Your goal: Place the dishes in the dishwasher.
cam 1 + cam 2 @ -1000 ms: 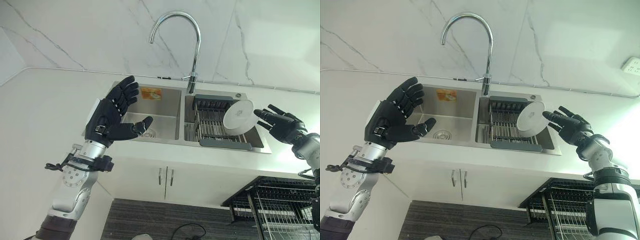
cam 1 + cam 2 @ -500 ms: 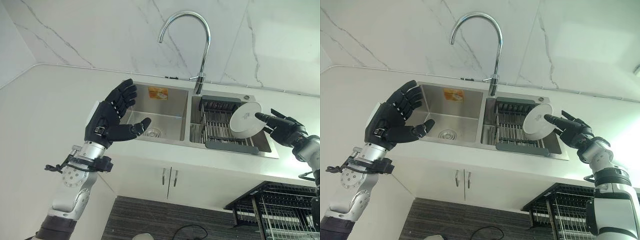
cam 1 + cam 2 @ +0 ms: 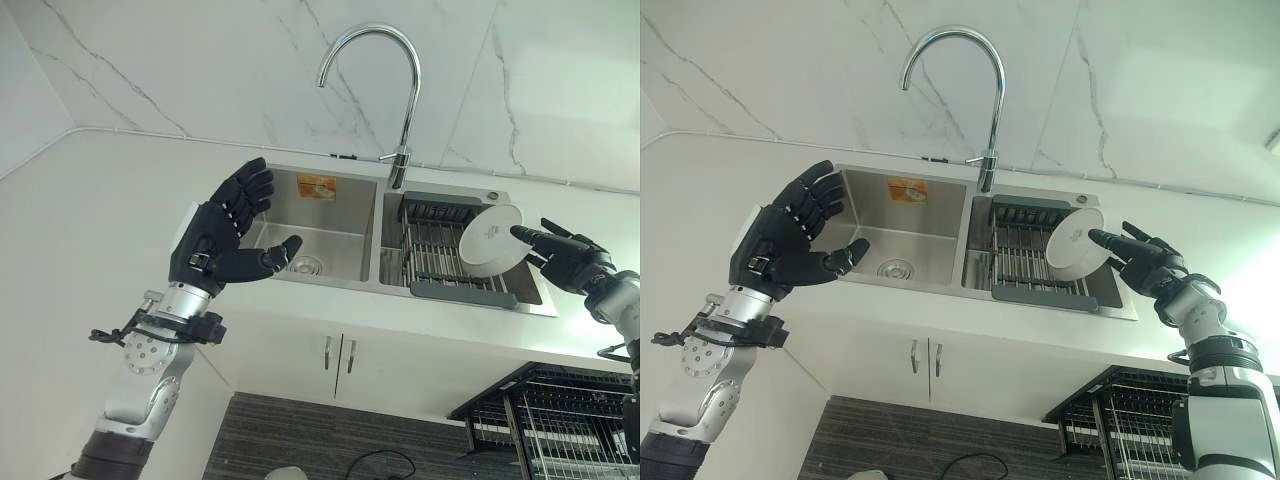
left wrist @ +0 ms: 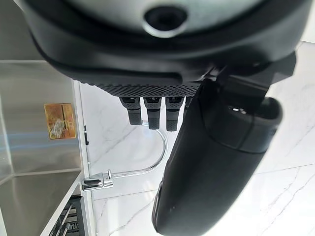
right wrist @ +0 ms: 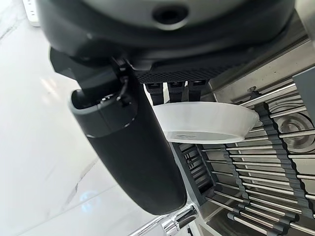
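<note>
A white plate (image 3: 488, 238) stands on edge in the grey dish rack (image 3: 432, 262) inside the sink's right basin. My right hand (image 3: 570, 262) is at the plate's right rim, open, its straight fingers touching the rim. In the right wrist view the fingers (image 5: 170, 91) lie against the plate (image 5: 206, 123) on one side and the thumb (image 5: 128, 147) stands clear on the other. My left hand (image 3: 222, 232) is raised over the front edge of the left basin (image 3: 318, 215), open and holding nothing.
A tall curved tap (image 3: 402, 100) rises behind the double steel sink. White counter surrounds it, with a marble wall behind. A black wire dishwasher rack (image 3: 545, 420) stands pulled out at the lower right, below the counter. Cabinet doors (image 3: 335, 352) are under the sink.
The camera has shifted. My right hand has moved from beside the plate until its fingertips reach the rim. The left hand holds the same pose.
</note>
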You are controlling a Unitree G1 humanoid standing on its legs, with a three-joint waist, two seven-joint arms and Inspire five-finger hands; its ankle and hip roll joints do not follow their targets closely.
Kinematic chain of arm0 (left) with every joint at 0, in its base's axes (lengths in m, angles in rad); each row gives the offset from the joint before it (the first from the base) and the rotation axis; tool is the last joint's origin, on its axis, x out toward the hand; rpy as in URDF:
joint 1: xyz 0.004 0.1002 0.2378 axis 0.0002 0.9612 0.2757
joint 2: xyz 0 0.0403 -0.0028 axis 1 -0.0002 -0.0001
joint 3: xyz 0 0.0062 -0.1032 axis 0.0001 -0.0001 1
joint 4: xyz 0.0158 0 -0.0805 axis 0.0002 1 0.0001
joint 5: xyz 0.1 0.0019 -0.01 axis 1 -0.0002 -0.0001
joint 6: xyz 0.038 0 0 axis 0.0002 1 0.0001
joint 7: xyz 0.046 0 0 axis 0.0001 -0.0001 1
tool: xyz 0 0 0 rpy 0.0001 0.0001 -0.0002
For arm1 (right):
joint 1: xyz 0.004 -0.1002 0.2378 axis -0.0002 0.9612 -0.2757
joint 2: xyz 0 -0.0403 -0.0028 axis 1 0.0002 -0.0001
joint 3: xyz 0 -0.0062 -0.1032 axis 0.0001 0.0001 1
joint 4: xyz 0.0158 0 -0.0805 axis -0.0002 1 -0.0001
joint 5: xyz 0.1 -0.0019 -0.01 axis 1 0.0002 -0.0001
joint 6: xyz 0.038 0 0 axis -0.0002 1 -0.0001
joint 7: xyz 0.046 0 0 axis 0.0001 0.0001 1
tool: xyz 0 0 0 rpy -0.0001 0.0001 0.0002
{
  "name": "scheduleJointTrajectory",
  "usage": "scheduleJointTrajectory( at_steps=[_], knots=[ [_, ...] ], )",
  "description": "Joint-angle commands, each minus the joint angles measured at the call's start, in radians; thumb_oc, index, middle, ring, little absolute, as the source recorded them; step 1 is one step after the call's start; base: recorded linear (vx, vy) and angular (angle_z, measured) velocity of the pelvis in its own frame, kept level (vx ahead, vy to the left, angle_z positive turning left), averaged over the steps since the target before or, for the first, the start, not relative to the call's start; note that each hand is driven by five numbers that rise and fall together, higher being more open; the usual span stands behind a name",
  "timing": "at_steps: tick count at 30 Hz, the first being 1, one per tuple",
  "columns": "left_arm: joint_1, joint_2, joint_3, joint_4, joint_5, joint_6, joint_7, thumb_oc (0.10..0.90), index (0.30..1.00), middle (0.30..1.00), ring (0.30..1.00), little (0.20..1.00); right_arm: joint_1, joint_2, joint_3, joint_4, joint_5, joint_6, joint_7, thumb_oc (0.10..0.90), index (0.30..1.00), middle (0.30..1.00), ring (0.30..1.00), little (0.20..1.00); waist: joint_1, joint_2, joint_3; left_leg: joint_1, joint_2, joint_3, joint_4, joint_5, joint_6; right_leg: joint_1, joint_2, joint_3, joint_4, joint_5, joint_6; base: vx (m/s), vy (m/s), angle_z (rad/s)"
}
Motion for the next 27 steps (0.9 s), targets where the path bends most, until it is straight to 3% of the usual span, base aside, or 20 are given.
scheduleJointTrajectory(
  at_steps=[1,27],
  knots=[
    [-0.078,0.059,-0.004,-0.084,-0.041,-0.072,0.0,0.8,0.9,0.9,0.9,0.9,-0.139,-0.105,0.006,-0.009,0.065,-0.066,0.026,0.8,0.9,0.9,0.9,0.9,0.014,-0.007,-0.087,0.024,0.022,-0.013,0.01,-0.069,-0.042,0.035,-0.05,-0.031,0.104,-0.138,0.071,0.03,-0.003,0.04],
    [-0.076,0.076,0.006,-0.08,-0.056,-0.057,-0.008,0.8,0.9,0.9,0.9,0.9,-0.165,-0.109,0.012,0.047,0.072,-0.044,0.022,0.8,0.9,0.9,0.9,0.9,0.029,-0.007,-0.084,0.02,0.02,-0.03,0.01,-0.059,-0.043,0.049,-0.048,-0.045,0.104,-0.143,0.066,0.01,-0.004,0.03]
  ],
)
